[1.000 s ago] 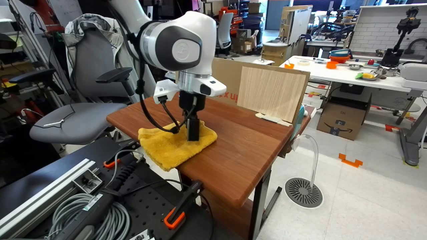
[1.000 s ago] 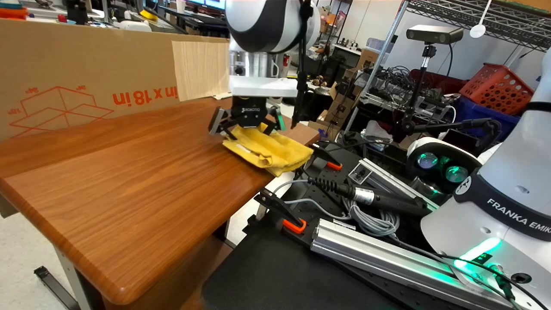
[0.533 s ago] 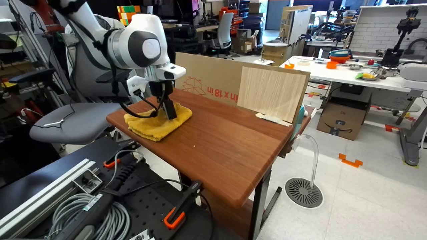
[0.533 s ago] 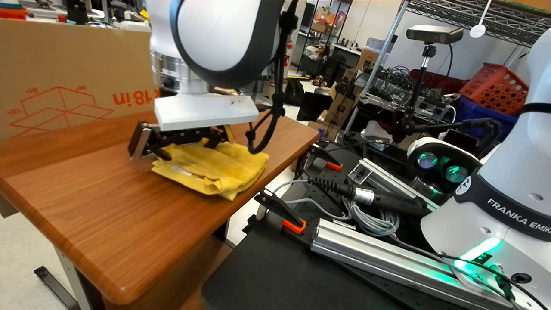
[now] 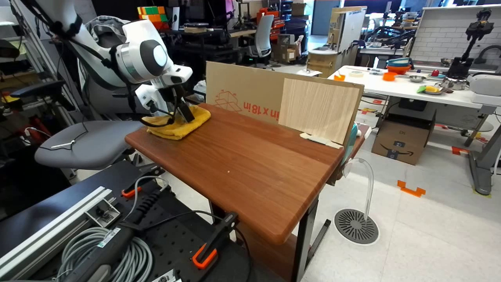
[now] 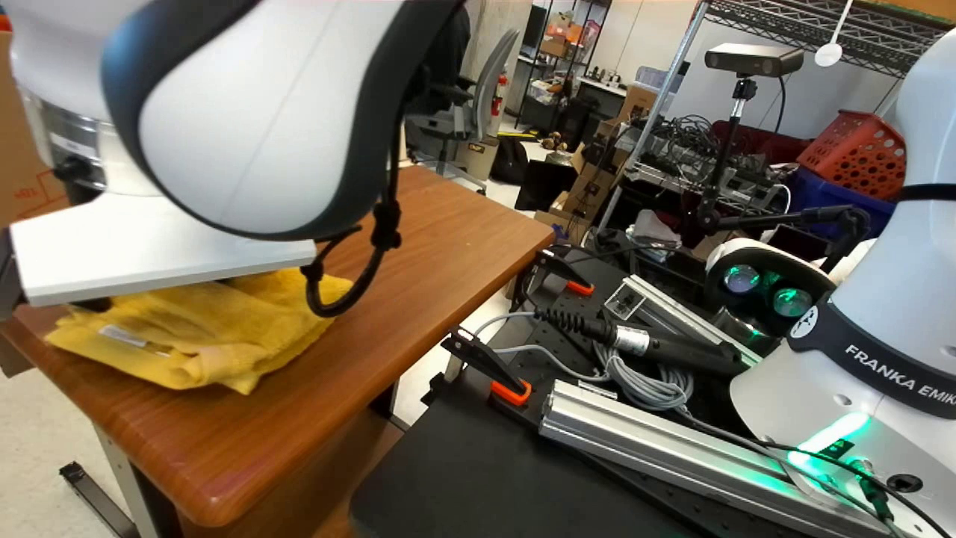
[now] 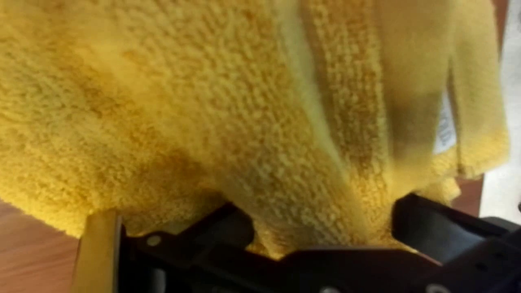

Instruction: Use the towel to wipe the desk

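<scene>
The yellow towel lies folded and bunched on the brown wooden desk, at the end near the grey chair in an exterior view. It also shows in an exterior view, under the arm. My gripper is tilted and low, pressed down at the towel. In the wrist view the open fingertips stand on either side of a thick bunch of the towel, and cloth fills the gap between them. Folds converge into that gap. A white label shows at the towel's right side. The arm hides most of the gripper in an exterior view.
A cardboard panel stands along the desk's back edge, with a wood-grain board on it. A grey chair is at the desk's end. A black bench with cables, clamps and an aluminium rail borders the front.
The gripper and towel have moved together along the desk toward the chair end, away from the front edge the towel overhung. The gripper has tilted, and it is still open.
</scene>
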Controlling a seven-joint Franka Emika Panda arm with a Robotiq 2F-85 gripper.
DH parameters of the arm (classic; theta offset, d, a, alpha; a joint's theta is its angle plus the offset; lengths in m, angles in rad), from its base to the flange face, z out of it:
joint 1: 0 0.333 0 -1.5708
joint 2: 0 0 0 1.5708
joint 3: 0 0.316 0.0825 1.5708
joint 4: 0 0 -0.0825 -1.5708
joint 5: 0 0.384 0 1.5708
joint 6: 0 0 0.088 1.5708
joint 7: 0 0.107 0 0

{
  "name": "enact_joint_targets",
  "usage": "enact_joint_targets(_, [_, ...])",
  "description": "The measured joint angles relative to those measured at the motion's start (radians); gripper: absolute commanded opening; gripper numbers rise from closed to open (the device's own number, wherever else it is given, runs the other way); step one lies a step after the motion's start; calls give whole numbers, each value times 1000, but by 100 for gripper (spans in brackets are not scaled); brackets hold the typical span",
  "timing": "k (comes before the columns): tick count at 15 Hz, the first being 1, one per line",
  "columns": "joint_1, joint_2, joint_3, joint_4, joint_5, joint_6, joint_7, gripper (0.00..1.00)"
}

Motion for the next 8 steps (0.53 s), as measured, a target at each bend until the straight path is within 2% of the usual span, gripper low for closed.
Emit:
enact_joint_targets(4, [-37, 81, -50, 142, 7, 1, 12, 100])
enact_joint_targets(8, [-151, 90, -75, 166, 22, 1, 5, 100])
